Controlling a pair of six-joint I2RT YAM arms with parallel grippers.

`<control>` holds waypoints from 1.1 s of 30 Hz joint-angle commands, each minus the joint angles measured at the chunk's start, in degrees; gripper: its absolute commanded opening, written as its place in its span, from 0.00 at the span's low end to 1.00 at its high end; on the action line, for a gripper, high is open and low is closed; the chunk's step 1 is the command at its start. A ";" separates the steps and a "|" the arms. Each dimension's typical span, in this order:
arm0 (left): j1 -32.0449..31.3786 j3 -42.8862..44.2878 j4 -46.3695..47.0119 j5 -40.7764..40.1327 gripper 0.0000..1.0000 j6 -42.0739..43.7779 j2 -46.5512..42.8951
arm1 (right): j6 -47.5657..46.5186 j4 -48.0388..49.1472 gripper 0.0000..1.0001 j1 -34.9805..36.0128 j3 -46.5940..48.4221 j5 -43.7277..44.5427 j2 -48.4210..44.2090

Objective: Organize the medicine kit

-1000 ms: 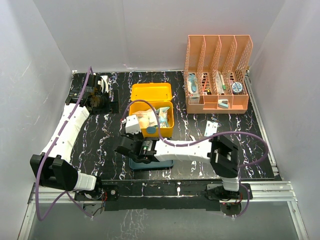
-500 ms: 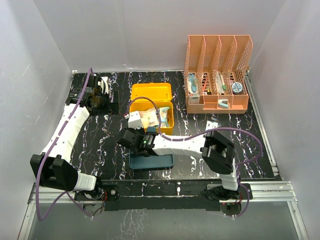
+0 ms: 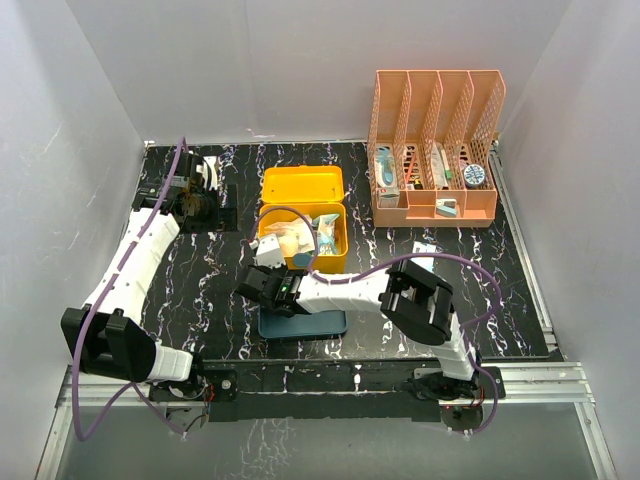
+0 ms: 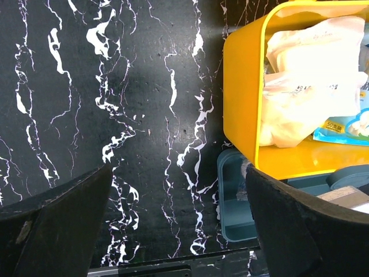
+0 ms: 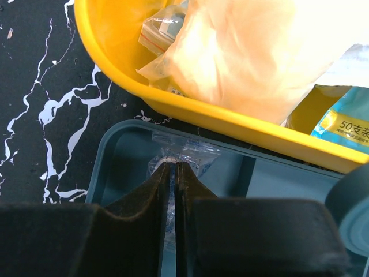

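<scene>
one high view, two close wrist views

we look down from above and behind the arm bases over the whole table [image 3: 200,270]. the left wrist camera faces the tabletop, catching one end of the medicine kit [image 3: 303,228]. the right wrist camera sits much nearer, over the teal tray [image 5: 124,167] and a clear packet [image 5: 180,157]. all three share kit and tray.

Insert tray [image 3: 322,325] before medicine kit [image 3: 302,186], file rack [image 3: 436,209] right-behind
</scene>
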 commanded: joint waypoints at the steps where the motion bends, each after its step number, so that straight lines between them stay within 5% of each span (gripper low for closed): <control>1: 0.57 -1.02 -0.89 0.88 0.98 0.69 -2.21 | 1.56 0.77 0.07 -0.19 0.45 -0.08 0.57; 27: 1.19 -2.17 -1.06 2.15 0.98 0.85 -2.93 | 4.29 -1.24 0.04 0.48 -0.99 0.06 1.57; 33: 1.19 -1.86 -1.32 2.48 0.98 0.98 -2.91 | 3.37 -1.04 0.14 0.68 -0.48 2.24 -4.42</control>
